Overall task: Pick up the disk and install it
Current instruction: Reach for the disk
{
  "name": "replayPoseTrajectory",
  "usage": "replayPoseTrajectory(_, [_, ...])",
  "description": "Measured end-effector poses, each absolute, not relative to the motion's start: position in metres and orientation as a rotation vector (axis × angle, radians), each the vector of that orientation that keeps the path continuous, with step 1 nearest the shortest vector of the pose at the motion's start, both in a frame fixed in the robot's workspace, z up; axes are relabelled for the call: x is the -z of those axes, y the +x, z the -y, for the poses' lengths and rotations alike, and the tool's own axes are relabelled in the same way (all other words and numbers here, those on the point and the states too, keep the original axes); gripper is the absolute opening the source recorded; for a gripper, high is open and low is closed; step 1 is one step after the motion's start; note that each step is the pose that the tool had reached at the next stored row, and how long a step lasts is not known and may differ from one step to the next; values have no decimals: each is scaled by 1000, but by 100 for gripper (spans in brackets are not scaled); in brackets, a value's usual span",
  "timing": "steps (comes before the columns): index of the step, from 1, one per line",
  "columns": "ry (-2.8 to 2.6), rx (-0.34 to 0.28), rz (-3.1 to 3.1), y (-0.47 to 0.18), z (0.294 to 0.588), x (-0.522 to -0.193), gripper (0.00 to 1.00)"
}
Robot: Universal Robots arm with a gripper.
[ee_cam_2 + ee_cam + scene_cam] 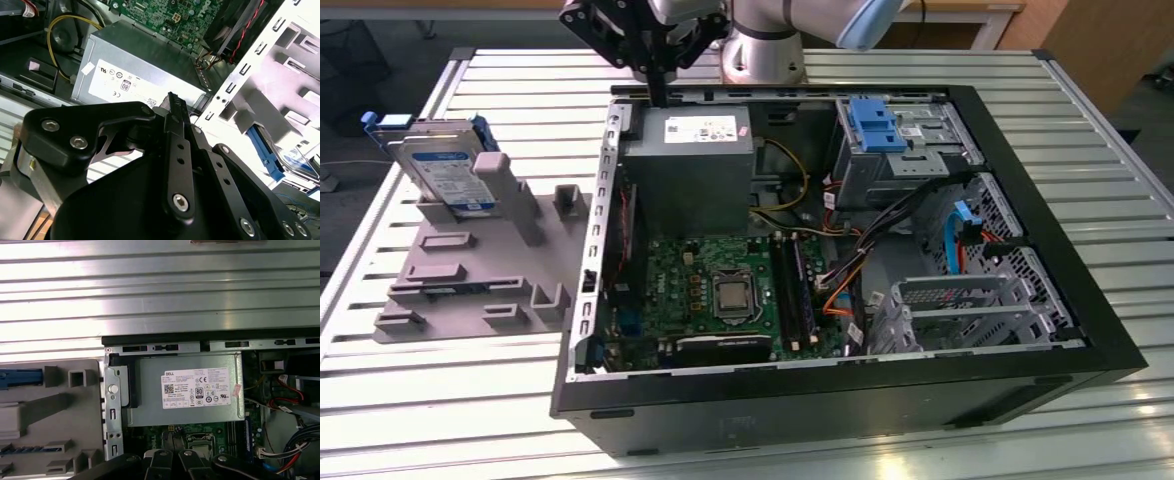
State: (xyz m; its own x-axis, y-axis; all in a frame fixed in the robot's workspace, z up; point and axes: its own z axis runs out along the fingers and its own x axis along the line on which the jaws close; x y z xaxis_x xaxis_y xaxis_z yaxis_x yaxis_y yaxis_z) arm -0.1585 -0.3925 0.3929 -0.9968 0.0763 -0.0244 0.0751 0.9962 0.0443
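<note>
The disk point(444, 168), a silver drive with a white-and-blue label in a blue frame, stands tilted in a grey fixture point(467, 270) on the exterior view's left, outside the open computer case point(1067, 330). Its blue frame edge also appears in the second wrist view point(264, 150). My gripper point(662, 97) hangs over the case's back wall, just above the power supply, well apart from the disk. Its fingers are shut with nothing between them, as the second wrist view point(173, 100) also shows.
Inside the case lie a grey power supply point(687, 150) with a white sticker, a green motherboard point(720, 290), cables, a blue bracket point(878, 125) in the upper bay and a metal drive cage point(961, 310). Everything rests on a slatted metal table point(520, 80).
</note>
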Motion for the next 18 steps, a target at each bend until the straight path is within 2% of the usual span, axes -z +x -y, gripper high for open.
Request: replayPoseTrajectory(18, [118, -68, -3113, -162, 392, -393, 11])
